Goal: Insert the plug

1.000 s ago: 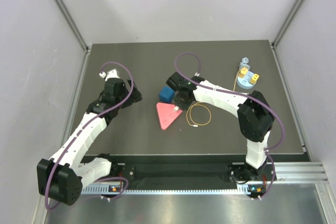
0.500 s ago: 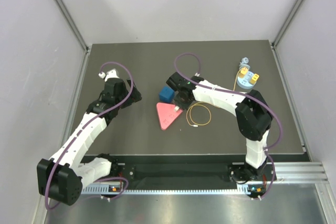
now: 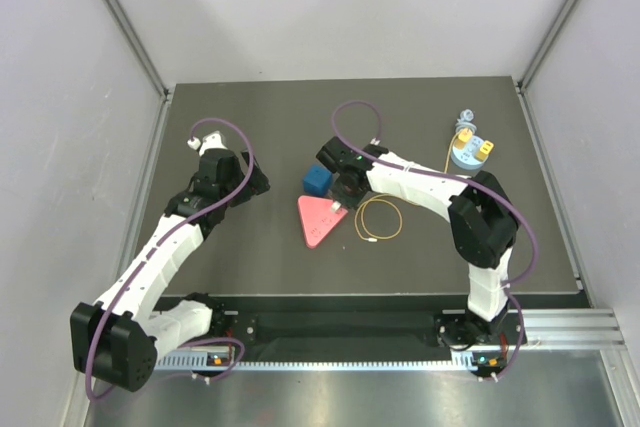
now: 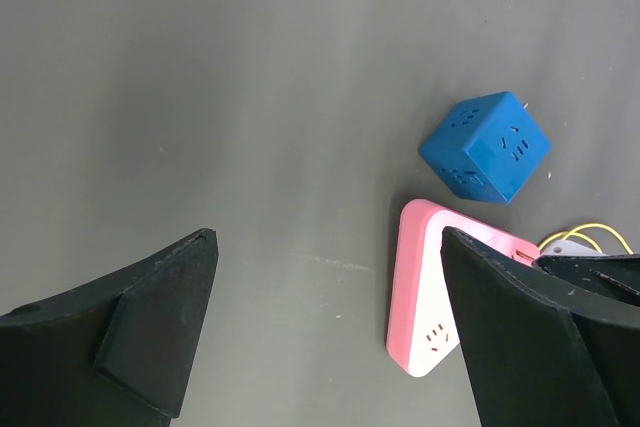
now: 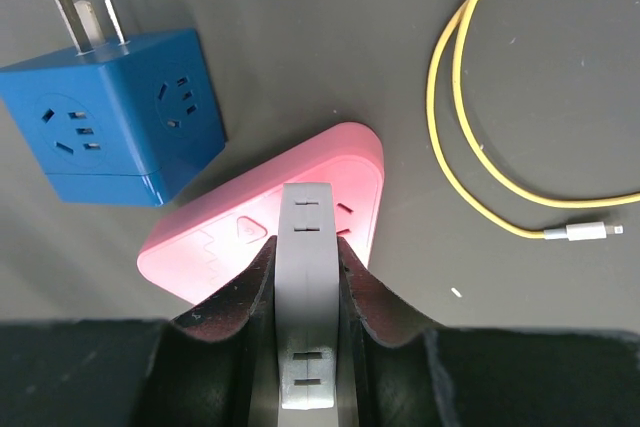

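Note:
A small yellow block on a thin yellow cable sits on a round blue-grey base (image 3: pixel 470 160) at the back right, next to a similar yellow block (image 3: pixel 483 150) with no cable. My right gripper (image 3: pixel 347 190) (image 5: pixel 305 257) is shut on the plug, a flat grey slotted block (image 5: pixel 307 327), just above a corner of the pink triangular socket strip (image 3: pixel 320 219) (image 5: pixel 340 162). My left gripper (image 3: pixel 255 182) (image 4: pixel 328 237) is open and empty over bare table, left of the strip (image 4: pixel 425 297).
A blue socket cube (image 3: pixel 318 180) (image 4: pixel 485 147) (image 5: pixel 110 117) lies just behind the pink strip. A yellow cable loop (image 3: pixel 400 217) (image 5: pixel 437 77) with a white connector end (image 5: pixel 585 233) lies right of the strip. Grey walls surround the table.

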{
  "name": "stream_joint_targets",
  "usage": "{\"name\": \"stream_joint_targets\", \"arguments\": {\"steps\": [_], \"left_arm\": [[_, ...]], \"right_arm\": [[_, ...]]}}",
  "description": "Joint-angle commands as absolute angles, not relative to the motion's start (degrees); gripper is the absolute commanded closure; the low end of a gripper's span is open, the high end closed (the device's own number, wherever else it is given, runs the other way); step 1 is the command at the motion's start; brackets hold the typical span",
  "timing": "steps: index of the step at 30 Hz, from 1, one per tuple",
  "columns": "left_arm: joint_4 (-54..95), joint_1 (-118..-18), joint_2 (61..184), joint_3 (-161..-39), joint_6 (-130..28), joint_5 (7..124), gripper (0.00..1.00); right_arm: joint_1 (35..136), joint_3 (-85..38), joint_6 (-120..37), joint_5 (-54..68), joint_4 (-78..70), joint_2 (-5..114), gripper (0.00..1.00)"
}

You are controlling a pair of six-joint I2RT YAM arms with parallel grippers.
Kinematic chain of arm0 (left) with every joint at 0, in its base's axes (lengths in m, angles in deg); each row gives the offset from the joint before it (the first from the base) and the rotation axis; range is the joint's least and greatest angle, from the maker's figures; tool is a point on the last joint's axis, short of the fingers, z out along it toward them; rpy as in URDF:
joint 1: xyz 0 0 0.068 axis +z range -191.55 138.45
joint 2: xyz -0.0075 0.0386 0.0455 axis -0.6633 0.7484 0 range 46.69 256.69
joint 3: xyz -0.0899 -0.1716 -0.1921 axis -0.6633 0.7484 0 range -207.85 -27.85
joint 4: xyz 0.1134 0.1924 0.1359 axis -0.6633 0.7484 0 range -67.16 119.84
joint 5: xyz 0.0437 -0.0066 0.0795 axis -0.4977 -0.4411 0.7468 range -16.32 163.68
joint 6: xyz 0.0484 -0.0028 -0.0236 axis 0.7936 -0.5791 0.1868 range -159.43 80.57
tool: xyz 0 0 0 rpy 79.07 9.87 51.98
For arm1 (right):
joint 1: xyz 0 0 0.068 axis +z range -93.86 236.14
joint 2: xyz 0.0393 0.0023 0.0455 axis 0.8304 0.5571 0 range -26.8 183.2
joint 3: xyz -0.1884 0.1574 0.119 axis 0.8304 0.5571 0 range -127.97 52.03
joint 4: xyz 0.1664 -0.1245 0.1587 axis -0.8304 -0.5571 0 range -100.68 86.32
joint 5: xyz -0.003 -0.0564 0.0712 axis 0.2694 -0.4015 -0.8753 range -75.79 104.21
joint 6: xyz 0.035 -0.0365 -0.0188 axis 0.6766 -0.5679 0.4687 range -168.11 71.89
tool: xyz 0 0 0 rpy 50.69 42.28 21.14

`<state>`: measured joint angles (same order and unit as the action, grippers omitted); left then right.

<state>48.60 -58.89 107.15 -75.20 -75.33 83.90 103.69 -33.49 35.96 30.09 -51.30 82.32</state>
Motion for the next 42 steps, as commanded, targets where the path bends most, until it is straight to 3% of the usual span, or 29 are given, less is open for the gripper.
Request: {"name": "stream_joint_targets", "arguments": {"steps": [1, 42], "left_arm": [[48.42, -59.13, 106.19, -76.01, -75.55, 85.11, 0.03], [48.77, -59.13, 105.93, -75.75, -76.78, 85.46, 0.03]], "right_arm": [[103.52, -36.83, 35.47, 30.47, -51.32, 81.93, 1.0], [102.99, -35.33, 31.52, 30.38, -52.1, 83.24, 1.0]]}}
